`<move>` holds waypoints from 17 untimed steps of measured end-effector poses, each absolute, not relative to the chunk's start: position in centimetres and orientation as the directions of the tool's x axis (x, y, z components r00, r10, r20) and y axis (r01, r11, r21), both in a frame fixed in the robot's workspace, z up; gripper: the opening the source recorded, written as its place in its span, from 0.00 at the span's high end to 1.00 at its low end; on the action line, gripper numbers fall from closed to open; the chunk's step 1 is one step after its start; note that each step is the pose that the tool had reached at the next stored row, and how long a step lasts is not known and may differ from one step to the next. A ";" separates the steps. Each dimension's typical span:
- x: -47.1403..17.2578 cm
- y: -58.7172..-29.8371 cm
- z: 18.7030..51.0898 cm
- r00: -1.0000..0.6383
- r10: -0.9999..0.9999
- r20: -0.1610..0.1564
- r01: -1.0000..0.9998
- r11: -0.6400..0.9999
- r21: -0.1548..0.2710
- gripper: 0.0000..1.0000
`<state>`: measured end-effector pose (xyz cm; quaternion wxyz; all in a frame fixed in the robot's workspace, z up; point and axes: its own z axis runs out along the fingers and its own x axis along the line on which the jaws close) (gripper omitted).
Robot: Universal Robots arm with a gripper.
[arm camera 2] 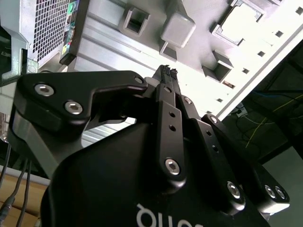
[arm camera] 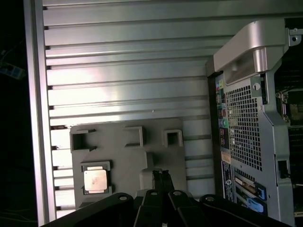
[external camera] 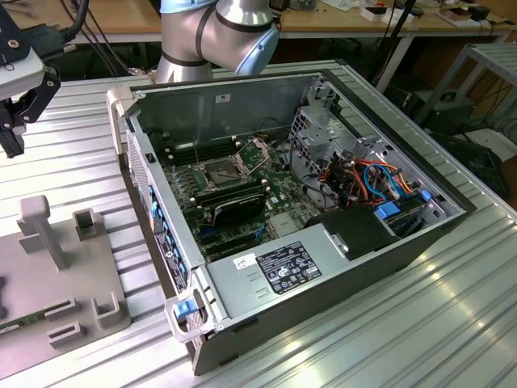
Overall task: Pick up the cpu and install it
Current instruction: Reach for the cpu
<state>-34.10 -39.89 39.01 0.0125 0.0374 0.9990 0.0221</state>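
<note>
First wrist view puts the small square cpu (arm camera: 96, 180), its lid dull silver-grey metal, in a pocket of the matte-grey fixture plate (arm camera: 142, 151) on the ribbed aluminium table (arm camera: 118, 71). The black gripper (arm camera: 161, 173) hovers nearby, jaws seemingly pressed together, holding nothing. Pick-up hasn't begun, I'd judge; grasping calls for spreading them across the chip's thin edges.

On the surface (external camera: 452, 323), the computer case (external camera: 242, 97) takes the exterior view's middle and right; the holder plate (external camera: 81, 275) (chip (arm camera: 95, 180) seated in one pocket) lies at its lower left.
</note>
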 end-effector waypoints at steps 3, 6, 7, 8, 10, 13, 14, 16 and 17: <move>-34.1 -39.9 39.0 -0.997 0.075 -0.023 0.074 0.996 0.045 0.89; -34.1 -39.9 39.0 -0.997 0.075 -0.023 0.074 0.996 0.045 0.89; -34.1 -39.9 39.0 -0.997 0.075 -0.023 0.074 0.996 0.045 0.89; -34.1 -39.9 39.0 -0.997 0.075 -0.023 0.074 0.996 0.045 0.89; -34.2 -39.9 39.0 -0.997 0.075 -0.023 0.074 0.996 0.045 0.89; -34.4 -39.9 39.0 -0.997 0.075 -0.023 0.074 0.996 0.045 0.89; -34.5 -39.9 39.0 -0.997 0.075 -0.023 0.074 0.996 0.045 0.89; -34.5 -39.9 39.0 -0.997 0.075 -0.023 0.074 0.996 0.045 0.89; -34.5 -39.9 39.0 -0.997 0.075 -0.023 0.074 0.996 0.045 0.89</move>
